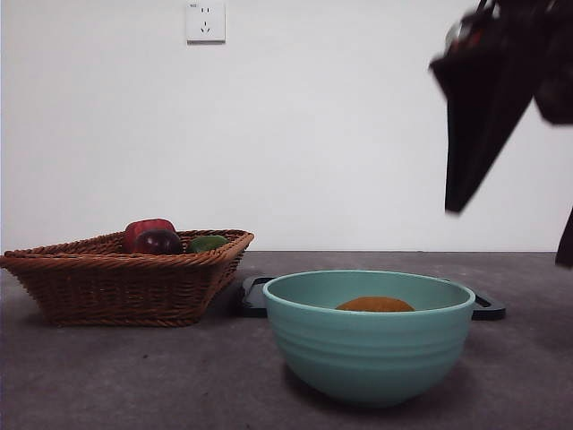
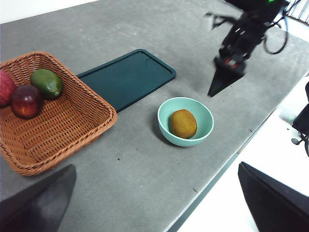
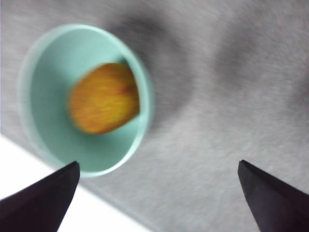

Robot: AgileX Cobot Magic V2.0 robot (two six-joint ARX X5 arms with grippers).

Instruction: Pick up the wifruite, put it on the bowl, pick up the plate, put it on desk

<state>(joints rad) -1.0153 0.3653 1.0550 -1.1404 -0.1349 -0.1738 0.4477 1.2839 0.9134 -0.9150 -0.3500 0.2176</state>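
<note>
Altogether, one bowl (image 2: 186,121), one flat dark tray (image 2: 126,77), one wicker basket (image 2: 48,116) and four fruits can be counted. Three of the fruits lie in the basket: a green one (image 2: 47,83), a dark red-purple one (image 2: 26,101), and a brighter red one (image 2: 6,87) cut by the picture's edge. The fourth, the orange-brown fruit (image 2: 183,123), lies alone inside the bowl, resting on its bottom.

That fruit is egg-shaped rather than round. It lies on its side, long axis flat; in the left wrist view the axis runs roughly across the bowl, from the tray side toward the table's near edge. From the front only its rounded top (image 1: 375,305) shows above the bowl's rim (image 1: 367,279).

The bowl stands upright on the grey desk (image 2: 145,183), close to the table's edge and just beside one corner of the tray, not touching it. The tray lies flat on the desk between bowl and basket, with one short side close against the basket.

The right gripper (image 2: 223,79) hangs in the air above the desk, beside the bowl and clear of it; its jaws are wide apart with nothing between them, and its own camera looks down on bowl and fruit, blurred. The left gripper (image 2: 154,203) is held high, well away from everything, jaws likewise spread apart and empty.
</note>
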